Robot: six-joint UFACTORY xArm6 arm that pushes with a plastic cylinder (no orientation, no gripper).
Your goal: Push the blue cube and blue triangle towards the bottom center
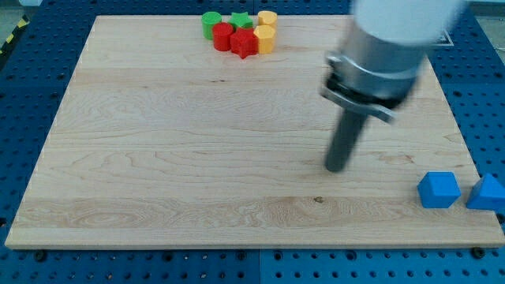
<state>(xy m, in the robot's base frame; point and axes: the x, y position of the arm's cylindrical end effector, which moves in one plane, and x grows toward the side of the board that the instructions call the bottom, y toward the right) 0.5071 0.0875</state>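
Observation:
The blue cube [439,190] sits on the wooden board [158,158] near the view's bottom right corner. The blue triangle [487,194] lies just to its right, at the board's right edge, partly cut off by the frame. My tip [337,168] rests on the board to the left of the blue cube and a little above it, with a clear gap between them. It touches no block.
A cluster of blocks stands at the view's top centre: a green cylinder [211,22], a green star [241,20], a red cylinder [223,36], a red star [245,44] and two yellow blocks [266,31]. A blue pegboard table [31,95] surrounds the board.

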